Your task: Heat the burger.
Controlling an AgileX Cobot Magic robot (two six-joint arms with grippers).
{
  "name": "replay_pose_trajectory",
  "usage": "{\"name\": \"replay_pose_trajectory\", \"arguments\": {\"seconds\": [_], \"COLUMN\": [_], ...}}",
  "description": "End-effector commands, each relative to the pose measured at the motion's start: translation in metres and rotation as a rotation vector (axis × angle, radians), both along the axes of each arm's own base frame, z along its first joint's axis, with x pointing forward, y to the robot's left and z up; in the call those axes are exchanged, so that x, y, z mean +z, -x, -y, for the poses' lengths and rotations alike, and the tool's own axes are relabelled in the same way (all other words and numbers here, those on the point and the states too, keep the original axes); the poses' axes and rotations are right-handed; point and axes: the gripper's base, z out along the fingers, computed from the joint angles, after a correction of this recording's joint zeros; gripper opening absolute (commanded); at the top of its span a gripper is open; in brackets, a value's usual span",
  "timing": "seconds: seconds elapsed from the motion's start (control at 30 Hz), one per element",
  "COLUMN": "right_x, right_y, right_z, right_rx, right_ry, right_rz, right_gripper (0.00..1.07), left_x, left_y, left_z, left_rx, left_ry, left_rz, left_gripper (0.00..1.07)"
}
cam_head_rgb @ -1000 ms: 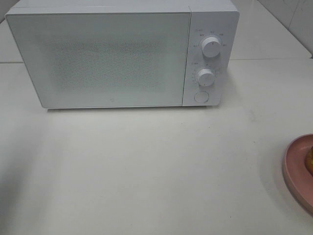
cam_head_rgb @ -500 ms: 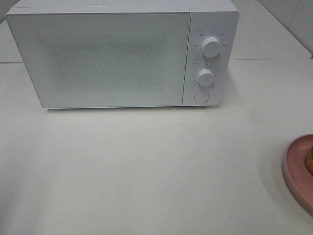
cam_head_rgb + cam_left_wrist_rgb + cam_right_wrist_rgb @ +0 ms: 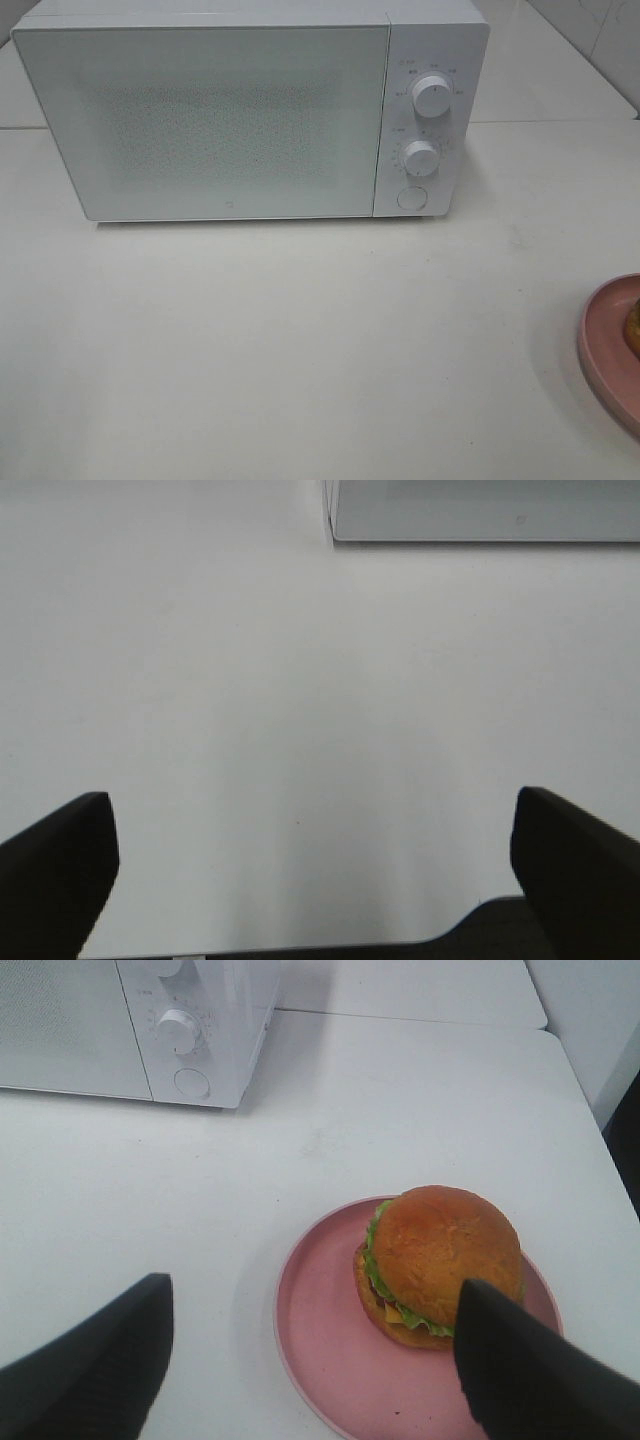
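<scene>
The burger [image 3: 440,1260], with a golden-brown bun and green lettuce, sits on a pink round plate [image 3: 330,1360] in the right wrist view. In the high view only the plate's edge [image 3: 610,350] and a sliver of the burger [image 3: 634,330] show at the far right. The white microwave [image 3: 250,110] stands at the back with its door shut. My right gripper [image 3: 310,1360] is open, its fingers apart above the table near the plate and burger. My left gripper [image 3: 315,865] is open over bare table in front of the microwave's lower corner [image 3: 480,520]. Neither gripper shows in the high view.
The microwave has two round knobs [image 3: 432,97] and a round button [image 3: 411,197] on its right panel. The white table [image 3: 300,340] spreads in front of it. A white tiled wall [image 3: 610,40] rises at the back right.
</scene>
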Motion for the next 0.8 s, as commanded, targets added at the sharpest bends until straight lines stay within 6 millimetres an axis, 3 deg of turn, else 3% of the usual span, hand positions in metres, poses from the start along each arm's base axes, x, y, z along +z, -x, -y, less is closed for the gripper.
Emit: {"name": "replay_pose_trajectory", "arguments": {"seconds": [0.03, 0.4, 0.8], "right_x": [-0.001, -0.001, -0.001], "right_y": [0.003, 0.003, 0.003], "right_z": [0.0, 0.0, 0.0], "right_rx": [0.003, 0.003, 0.003], "right_ry": [0.005, 0.005, 0.005], "right_rz": [0.036, 0.036, 0.035], "right_gripper": [0.75, 0.75, 0.75], "left_x": [0.001, 0.001, 0.001], "left_y": [0.005, 0.033, 0.033], "left_z": [0.0, -0.001, -0.001], "left_rx": [0.007, 0.003, 0.002], "left_ry": [0.004, 0.016, 0.016], "left_rz": [0.05, 0.225, 0.222], "left_gripper": [1.0, 1.0, 1.0]}}
